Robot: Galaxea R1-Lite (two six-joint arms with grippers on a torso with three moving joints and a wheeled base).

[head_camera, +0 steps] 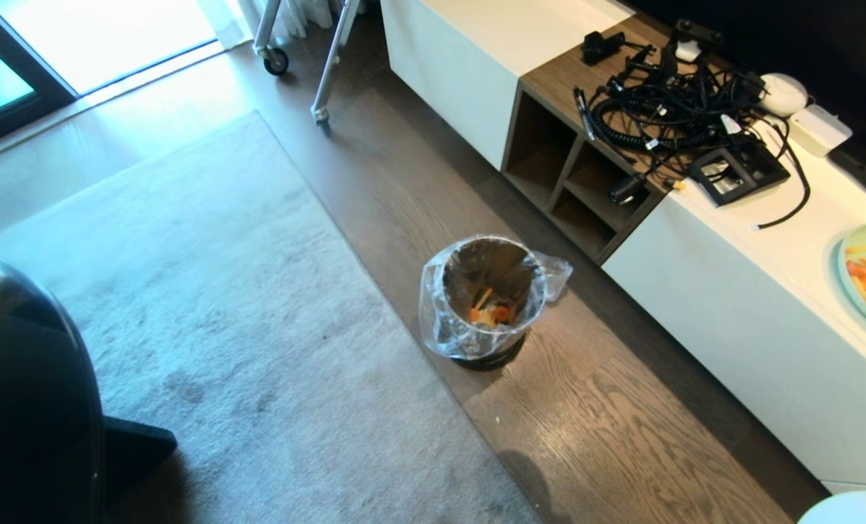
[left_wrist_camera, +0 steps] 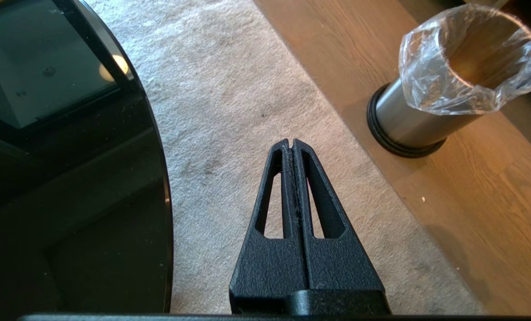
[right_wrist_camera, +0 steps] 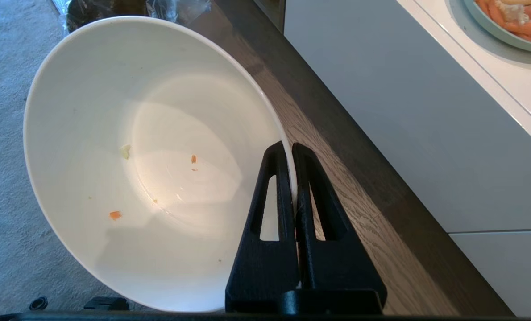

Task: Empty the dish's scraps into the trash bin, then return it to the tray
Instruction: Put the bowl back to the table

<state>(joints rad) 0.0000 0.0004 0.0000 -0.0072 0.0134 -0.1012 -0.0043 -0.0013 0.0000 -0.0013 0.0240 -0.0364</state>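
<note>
Nearest to the robot, at the lower right edge of the head view, a small white curve shows: it is the rim of the dish [head_camera: 851,507]. The right wrist view shows it well. The right gripper [right_wrist_camera: 291,149] is closed on the rim of the dish [right_wrist_camera: 127,156], one finger inside the bowl and one outside, and holds it above the wooden floor [right_wrist_camera: 337,178] beside the white cabinet [right_wrist_camera: 381,111]. The dish is almost empty; only a few tiny orange and pale crumbs stick to its inner surface.

The left gripper [left_wrist_camera: 292,143] holds nothing, and its two fingers are pressed together. It hangs above the grey rug [left_wrist_camera: 230,89], with the glossy black round tabletop [left_wrist_camera: 69,178] on its left.

Farther away, in the middle of the head view, the trash bin [head_camera: 487,302] stands upright on the floor, just beside the right edge of the rug [head_camera: 222,306]. Its clear liner is folded over the rim. The scraps [head_camera: 493,311], orange slices and pale strips, lie at its bottom.

On the right, on top of the cabinet [head_camera: 768,306], a pale-green plate [head_camera: 851,262] carries more orange and pale vegetable pieces. Beyond it lies a heap of black cables [head_camera: 666,102].
</note>
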